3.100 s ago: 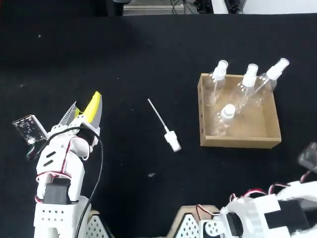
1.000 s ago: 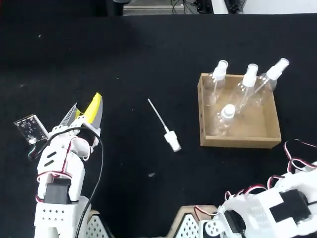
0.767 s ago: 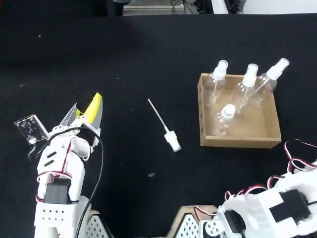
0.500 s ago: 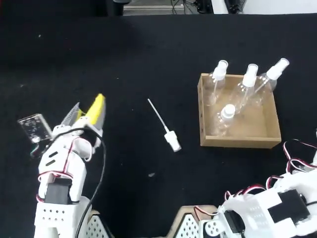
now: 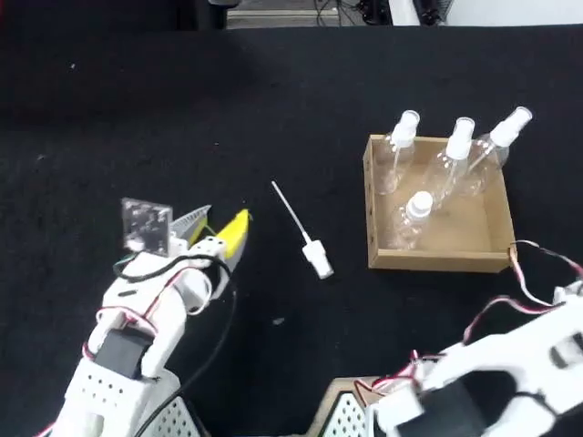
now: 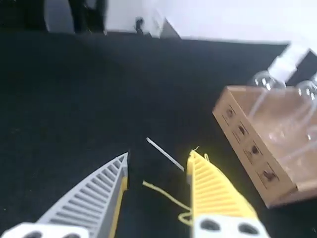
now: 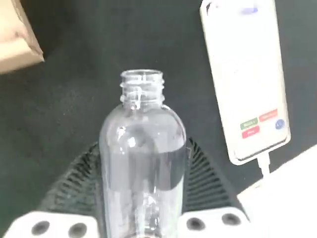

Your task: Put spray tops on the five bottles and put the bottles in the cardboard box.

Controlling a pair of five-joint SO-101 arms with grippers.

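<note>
A loose white spray top (image 5: 314, 255) with its long dip tube lies on the black table, left of the cardboard box (image 5: 437, 262). Several capped clear bottles (image 5: 417, 217) stand or lean inside the box. My left gripper (image 5: 212, 225) hovers open to the left of the spray top, grey and yellow fingers apart. In the left wrist view the dip tube (image 6: 166, 153) lies just beyond the left gripper (image 6: 158, 157), with the box (image 6: 247, 144) off to one side. My right gripper (image 7: 142, 146) is shut on a clear uncapped bottle (image 7: 143, 134), neck pointing away.
A phone (image 7: 245, 74) with a lit screen and cable lies on the table past the held bottle. A corner of the box (image 7: 17, 34) shows nearby. The right arm (image 5: 510, 364) sits at the table's near right edge.
The left arm has swung right, bringing its open gripper closer to the spray top. The right arm has shifted at the near right corner. Spray top and box have stayed put.
</note>
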